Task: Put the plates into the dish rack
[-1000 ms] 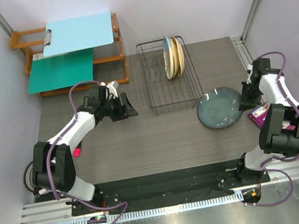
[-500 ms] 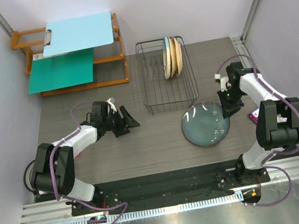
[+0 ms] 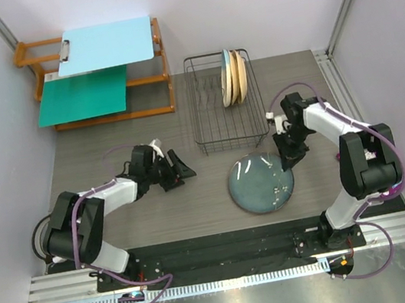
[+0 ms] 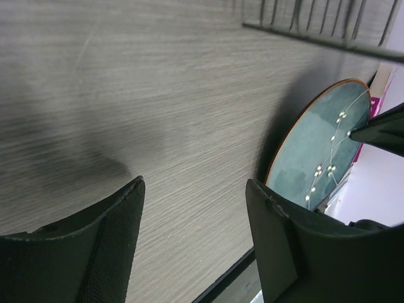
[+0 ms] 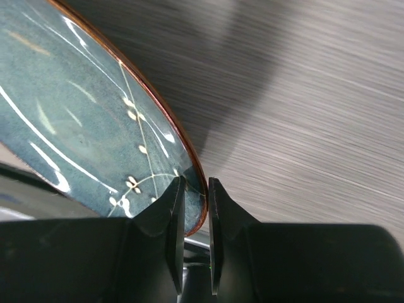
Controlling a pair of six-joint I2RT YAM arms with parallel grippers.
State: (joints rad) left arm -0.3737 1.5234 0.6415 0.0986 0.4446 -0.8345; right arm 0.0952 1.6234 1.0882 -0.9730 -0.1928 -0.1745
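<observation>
One big grey wood-grain table (image 3: 134, 209) takes up most of the overhead shot. Far-left corner has an orange wooden rack (image 3: 161, 65) with a light-blue clipboard (image 3: 105, 45) on top and a green one (image 3: 84, 96) just below it.

Next down in size is the black wire dish rack (image 3: 216, 118), sitting at the far middle of the table. Three plates (image 3: 231, 77) stand on edge, packed together at its far right end. They look pale and tan from above, but I can't make out any patterns at this angle. The rest of the rack has only bare prongs.

The dark teal plate (image 3: 260, 182) is out on the table, just in front of the rack's near right corner and not in it. You can see little white sprigs on it and a thin orange-brown rim. In the wrist views it looks tipped up on the held side, with a shadow under it. I can't tell whether the opposite edge touches the table.

The right gripper (image 5: 195, 186) is pinched tight on that plate's rim, one finger on each face.

The left gripper (image 3: 182, 167) is down low over the table, left of the rack, with its jaws spread wide and nothing between them. It points toward the teal plate but is well apart from it.
</observation>
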